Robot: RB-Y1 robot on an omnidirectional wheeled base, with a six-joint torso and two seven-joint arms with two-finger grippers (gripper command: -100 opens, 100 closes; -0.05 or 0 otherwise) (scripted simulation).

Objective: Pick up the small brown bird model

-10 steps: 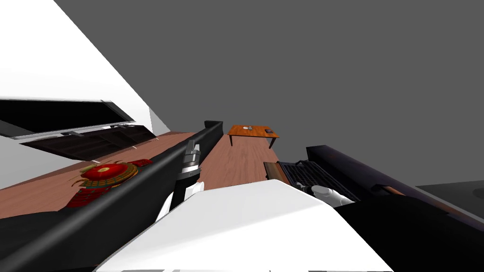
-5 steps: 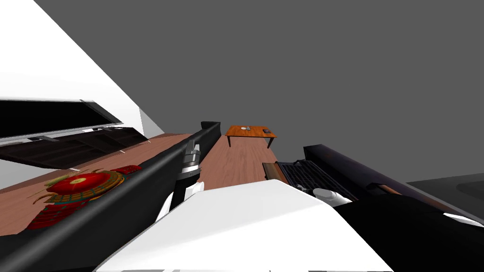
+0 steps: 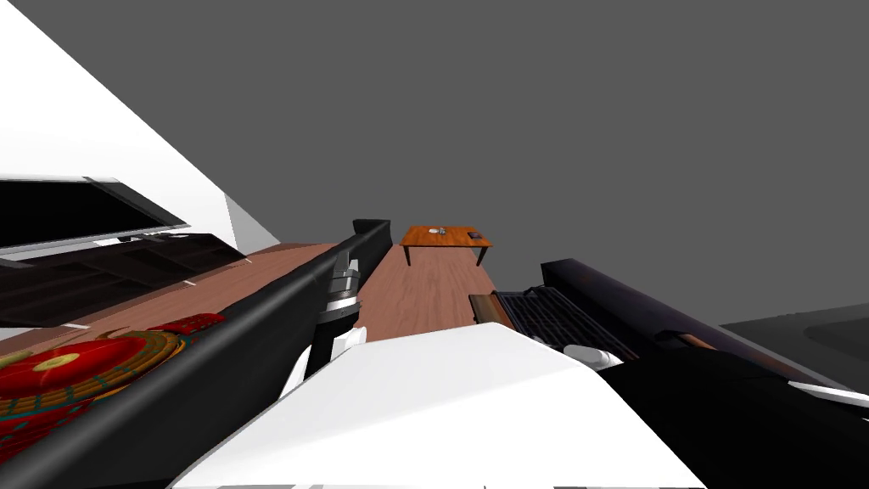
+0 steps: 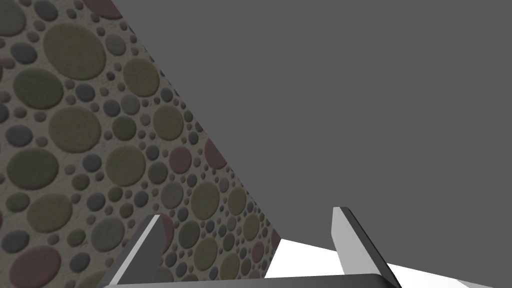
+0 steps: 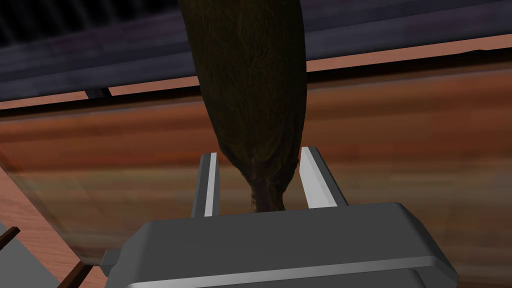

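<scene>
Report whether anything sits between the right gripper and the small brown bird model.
Nothing visible does. The tapered end of the dark brown feather-textured bird model lies between the two light grey fingers of the right gripper, which stand open around it. A reddish-brown wooden surface lies behind it.

Bird model point(image 5: 250, 90): upper part cut off by frame edge, tapering dark-brown end sits between right pincer point(image 5: 259, 152) fingers. Far bench point(image 3: 458, 238): small items point(image 3: 438, 230) on it too small to tell. Red round patterned thing point(image 3: 76, 369): cut by frame edge, partly behind black rail point(image 3: 255, 327).
</scene>
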